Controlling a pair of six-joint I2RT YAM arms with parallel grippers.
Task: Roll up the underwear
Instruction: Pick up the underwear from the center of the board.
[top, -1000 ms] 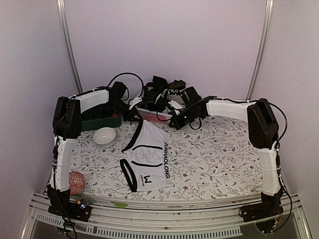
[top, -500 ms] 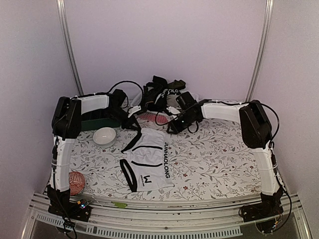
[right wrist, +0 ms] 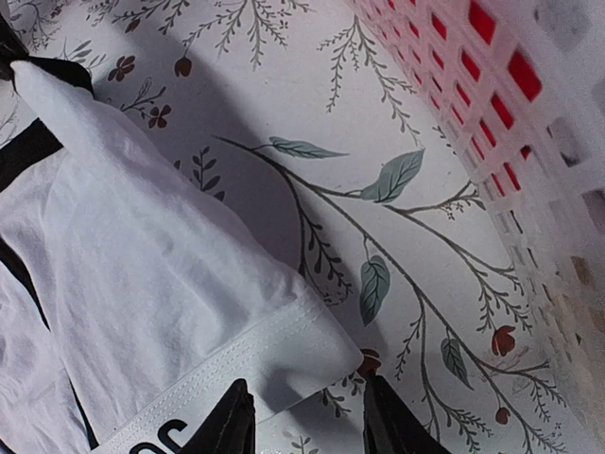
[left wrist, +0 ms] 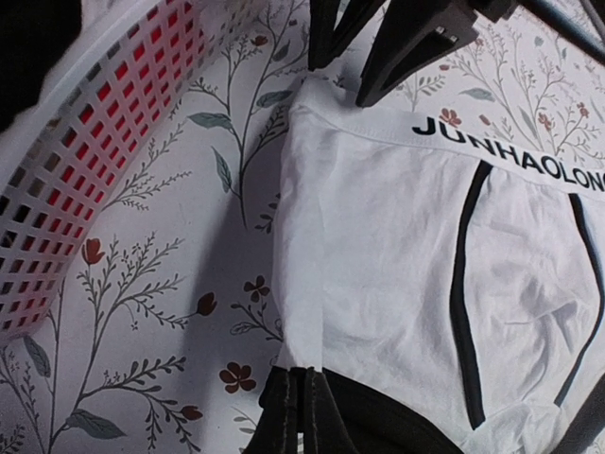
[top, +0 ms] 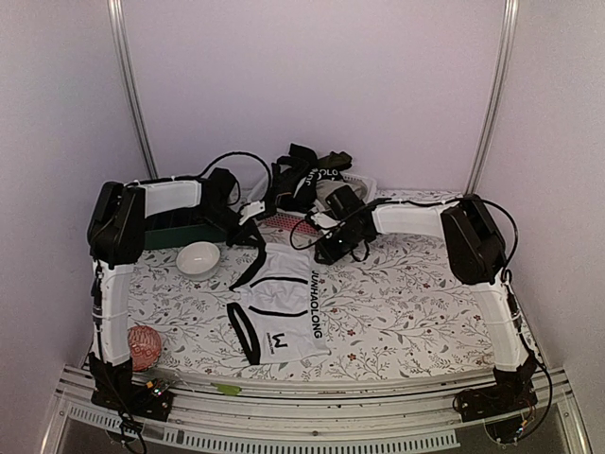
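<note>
White underwear (top: 284, 307) with black trim and a lettered waistband lies spread on the flowered table. My left gripper (top: 253, 225) is shut on its far left corner; in the left wrist view the closed fingertips (left wrist: 302, 416) pinch the white cloth (left wrist: 388, 246). My right gripper (top: 326, 248) is open just over the far waistband corner. In the right wrist view that corner of the underwear (right wrist: 161, 274) lies loose between the spread fingers (right wrist: 232, 426), touching neither. More dark underwear (top: 307, 175) is heaped in the basket behind.
A white lattice basket (top: 281, 219) with a red inside stands just beyond the garment, close to both grippers (left wrist: 113, 132) (right wrist: 501, 113). A white bowl (top: 198, 256) and a green tray (top: 184, 233) sit at the left, and a pink ball (top: 144, 345) lies near the front left.
My right gripper has opened and let go of the waistband corner, which has dropped to the table. Both arms have drifted a little toward the front. The left grip is unchanged.
</note>
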